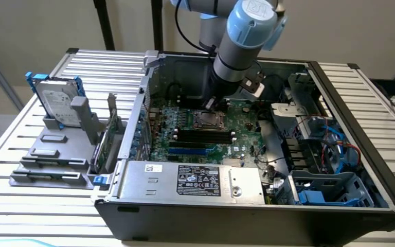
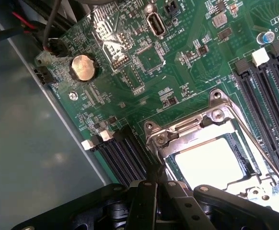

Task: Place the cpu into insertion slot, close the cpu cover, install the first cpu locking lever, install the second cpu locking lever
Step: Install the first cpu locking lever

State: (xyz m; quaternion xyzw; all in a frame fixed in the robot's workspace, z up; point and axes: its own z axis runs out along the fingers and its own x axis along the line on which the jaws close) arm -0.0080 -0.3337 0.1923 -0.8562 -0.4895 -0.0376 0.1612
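With its fingers pressed together, the tool hovers at the cover framing the cpu seated in the slot, where an off-line push could, seemingly, skid onto the board.

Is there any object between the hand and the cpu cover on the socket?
Nothing visible stands between them. In the wrist view the shut hand is right at the edge of the cpu cover, which lies over the bright cpu. Black memory slots flank the socket.
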